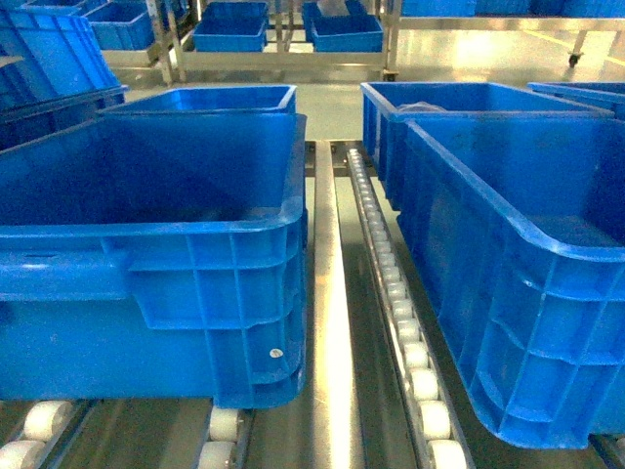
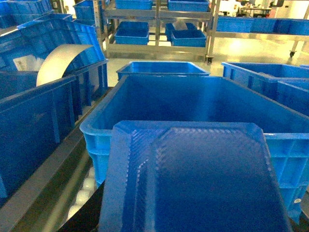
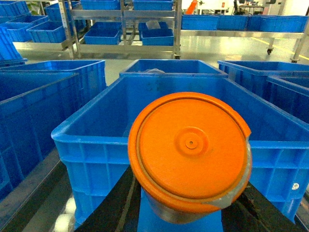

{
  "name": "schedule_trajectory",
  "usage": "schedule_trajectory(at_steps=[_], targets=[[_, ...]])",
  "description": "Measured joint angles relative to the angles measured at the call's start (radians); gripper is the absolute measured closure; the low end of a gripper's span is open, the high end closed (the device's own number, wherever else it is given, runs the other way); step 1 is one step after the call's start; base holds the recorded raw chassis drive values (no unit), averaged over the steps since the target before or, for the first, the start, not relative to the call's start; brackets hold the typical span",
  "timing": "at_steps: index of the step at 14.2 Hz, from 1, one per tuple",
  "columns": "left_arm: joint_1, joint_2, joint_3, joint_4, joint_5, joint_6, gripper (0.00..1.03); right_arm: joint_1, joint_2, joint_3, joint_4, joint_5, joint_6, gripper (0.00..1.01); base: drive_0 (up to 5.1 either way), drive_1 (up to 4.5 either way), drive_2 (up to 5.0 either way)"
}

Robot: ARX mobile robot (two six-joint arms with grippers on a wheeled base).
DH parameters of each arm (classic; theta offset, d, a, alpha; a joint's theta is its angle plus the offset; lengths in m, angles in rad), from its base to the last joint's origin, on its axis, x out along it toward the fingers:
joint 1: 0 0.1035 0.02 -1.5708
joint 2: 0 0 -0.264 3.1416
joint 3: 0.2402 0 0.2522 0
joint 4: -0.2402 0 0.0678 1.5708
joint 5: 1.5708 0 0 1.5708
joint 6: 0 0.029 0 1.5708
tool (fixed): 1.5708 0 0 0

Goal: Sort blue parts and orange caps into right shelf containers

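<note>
From the head view you see two big blue crates, the left crate (image 1: 156, 283) and the right crate (image 1: 527, 293), either side of a roller rail (image 1: 395, 293), no arms in sight, and what shows of both insides looks bare. In the left wrist view a flat, ridged blue part (image 2: 193, 179) fills the foreground before that crate; it looks stiff and light, best held by its edges, though you cannot tell how the jaws stand. In the right wrist view an orange cap (image 3: 190, 147) sits close to the lens before the crate (image 3: 193, 121); it looks rigid and smooth, so grip its rim, and the dark jaws show below, closed on the thing.
</note>
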Motion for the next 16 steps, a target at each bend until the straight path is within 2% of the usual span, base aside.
schedule_trajectory(at_steps=[10,11,12,13,14,15,16], targets=[[0.0,0.0,0.0,0.0,0.0,0.0,0.6,0.0,0.0,0.0,0.0,0.0,0.0,0.61,0.0,0.0,0.0],[-0.007,0.001,0.0,0.013,-0.002,0.005,0.6,-0.001,-0.004,-0.002,0.027,-0.009,-0.017,0.61,0.0,0.0,0.0],[-0.054,0.015,0.0,0.061,-0.037,0.009,0.6,0.011,-0.003,-0.002,0.153,-0.023,-0.072,0.61,0.0,0.0,0.0],[-0.102,0.069,0.0,0.121,-0.05,0.017,0.6,0.046,0.008,0.0,0.165,-0.023,-0.103,0.61,0.0,0.0,0.0],[-0.108,0.185,0.005,0.242,-0.055,0.026,0.6,0.052,0.096,0.002,0.272,-0.039,-0.117,0.61,0.0,0.0,0.0],[-0.123,0.395,0.043,0.443,-0.063,0.034,0.6,0.014,0.315,0.036,0.483,-0.09,-0.131,0.61,0.0,0.0,0.0],[-0.116,0.595,0.114,0.624,-0.044,0.046,0.6,-0.024,0.533,0.102,0.655,-0.138,-0.135,0.61,0.0,0.0,0.0]])
